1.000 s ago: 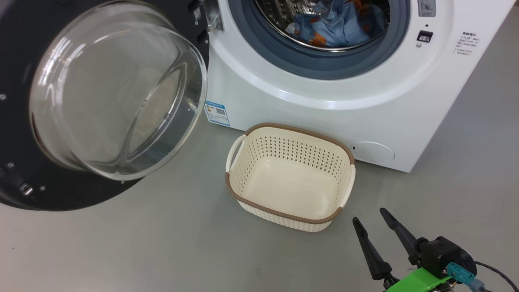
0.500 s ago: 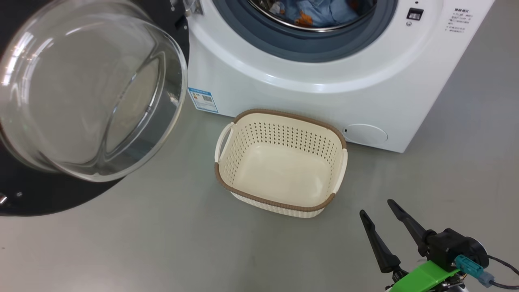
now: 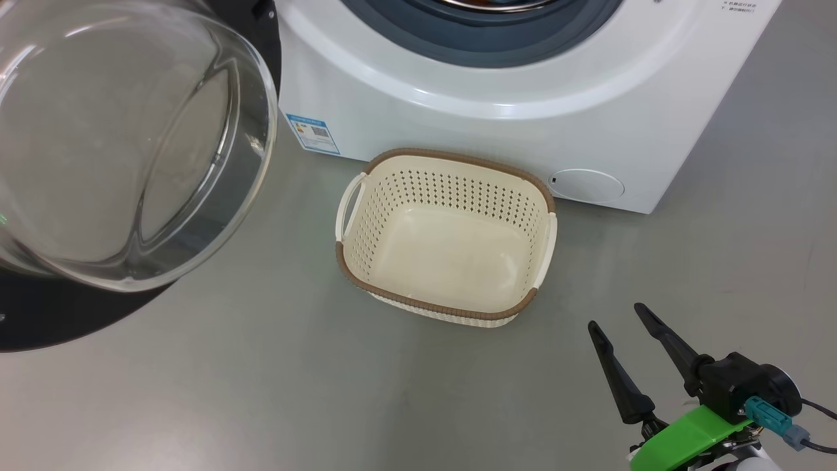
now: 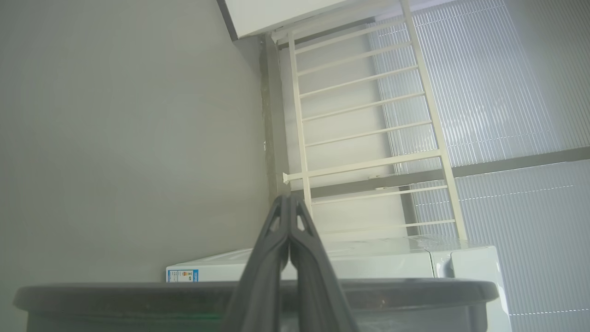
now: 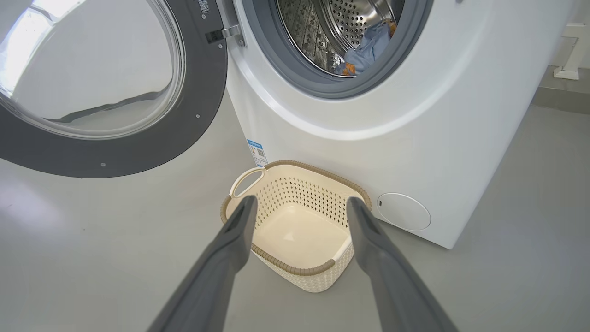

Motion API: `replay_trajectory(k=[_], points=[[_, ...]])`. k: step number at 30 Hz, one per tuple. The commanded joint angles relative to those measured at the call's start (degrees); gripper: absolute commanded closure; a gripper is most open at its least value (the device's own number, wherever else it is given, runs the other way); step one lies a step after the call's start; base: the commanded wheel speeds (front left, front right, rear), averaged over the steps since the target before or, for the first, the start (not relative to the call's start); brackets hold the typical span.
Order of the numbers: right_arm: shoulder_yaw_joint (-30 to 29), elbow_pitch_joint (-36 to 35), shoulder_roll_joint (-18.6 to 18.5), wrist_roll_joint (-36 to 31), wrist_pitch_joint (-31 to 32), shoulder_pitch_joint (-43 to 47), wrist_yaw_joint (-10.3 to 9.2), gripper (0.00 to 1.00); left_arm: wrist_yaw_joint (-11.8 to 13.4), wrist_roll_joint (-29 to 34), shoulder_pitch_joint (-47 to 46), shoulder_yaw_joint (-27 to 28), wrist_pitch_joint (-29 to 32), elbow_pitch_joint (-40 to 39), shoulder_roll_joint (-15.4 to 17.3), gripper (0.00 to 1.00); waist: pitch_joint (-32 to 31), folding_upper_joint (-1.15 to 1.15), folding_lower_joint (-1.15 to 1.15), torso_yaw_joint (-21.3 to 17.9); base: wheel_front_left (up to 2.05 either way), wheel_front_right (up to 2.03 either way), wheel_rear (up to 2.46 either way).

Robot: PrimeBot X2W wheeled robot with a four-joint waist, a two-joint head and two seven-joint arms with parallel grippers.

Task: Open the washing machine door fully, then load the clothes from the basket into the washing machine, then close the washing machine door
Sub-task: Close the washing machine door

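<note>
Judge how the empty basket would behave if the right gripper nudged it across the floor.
The basket looks empty, thin-walled and perforated, so probably light; it would likely slide on the smooth floor. Its wide flat base suggests sliding rather than tipping. The washing machine just behind should stop it.

Bare grey room, a white railing along its edge.
The white slatted railing [image 4: 364, 166] stands on a rough concrete kerb [image 4: 272, 115]. Behind the railing run ribbed translucent panels [image 4: 488, 78], pale with daylight and crossed by a dark frame bar [image 4: 521, 161]. From the kerb at the railing's foot a smooth grey floor [image 3: 261, 392] spreads out, evenly lit, with a soft sheen and faint shadows.
</note>
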Motion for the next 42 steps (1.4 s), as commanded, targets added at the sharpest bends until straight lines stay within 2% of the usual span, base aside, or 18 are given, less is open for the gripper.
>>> replay_trajectory(k=[1, 18, 29, 34, 42], points=[[1.22, -1.72, -0.43, -0.82, 0.1, -1.35, 0.09, 0.0, -0.51, -0.44, 0.2, 0.65, 1.01, -1.28, 3.67, 1.0, 0.17, 0.0, 0.0, 0.03, 0.0, 0.0, 0.0], [1.55, -2.13, -0.83, -0.67, 0.84, -1.82, 0.09, 0.0, 1.01, -4.78, 4.37, -0.01, 12.22, -7.99, 1.18, 1.0, 0.85, 0.0, 0.0, 0.68, 0.0, 0.0, 0.0], [1.96, -2.07, -0.99, -0.55, 1.05, -2.14, 0.09, 0.0, 1.35, -6.28, 6.6, -1.04, 16.82, -12.7, -0.68, 1.0, 1.08, 0.0, 0.0, 0.61, 0.0, 0.0, 0.0], [2.07, -1.9, -0.73, -0.57, 1.03, -2.22, 0.09, 0.0, 2.28, -7.29, 7.07, -1.53, 19.4, -14.66, -1.05, 1.0, 1.06, 0.0, 0.0, 0.48, 0.0, 0.0, 0.0], [1.95, -1.33, -0.53, -0.39, 0.7, -2.16, 0.09, 0.0, 2.96, -11.3, 7.86, -0.99, 24.6, -18.28, -2.32, 1.0, 0.72, 0.0, 0.0, 0.59, 0.0, 0.0, 0.0]])
